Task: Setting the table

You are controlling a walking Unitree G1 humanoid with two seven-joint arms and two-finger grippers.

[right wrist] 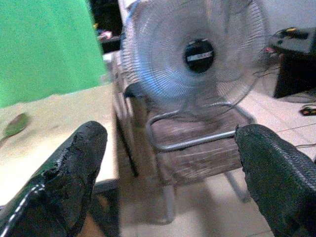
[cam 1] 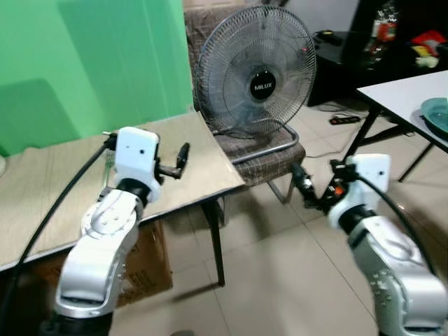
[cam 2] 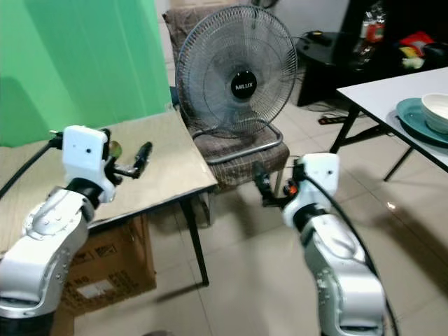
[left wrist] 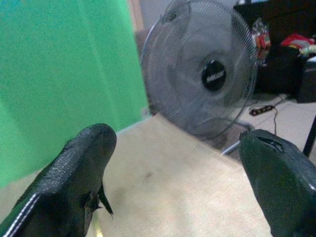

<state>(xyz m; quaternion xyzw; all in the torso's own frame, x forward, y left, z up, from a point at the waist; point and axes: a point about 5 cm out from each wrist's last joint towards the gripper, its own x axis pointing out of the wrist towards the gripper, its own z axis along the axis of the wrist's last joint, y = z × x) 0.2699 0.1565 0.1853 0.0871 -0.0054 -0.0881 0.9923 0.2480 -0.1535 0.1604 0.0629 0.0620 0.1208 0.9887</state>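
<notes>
Sitting on the white table (cam 2: 392,91) at far right: a teal plate (cam 2: 414,119) with a white bowl (cam 2: 435,112) on it, the tableware for this job. Both well apart from either arm. Left gripper (cam 1: 183,155) hovers over the beige table (cam 1: 42,189), fingers spread wide, empty. Right gripper (cam 2: 260,183) hangs over floor tile near the chair (cam 1: 262,157) carrying the MILUX fan (cam 1: 255,73), also wide, empty. Likely step: approach the dishes. Suggest turning right first, squaring up to the white table, keeping the right arm clear of its black legs.

Matt wood-look table (cam 1: 63,182); wire-metal fan (cam 1: 255,70)
</notes>
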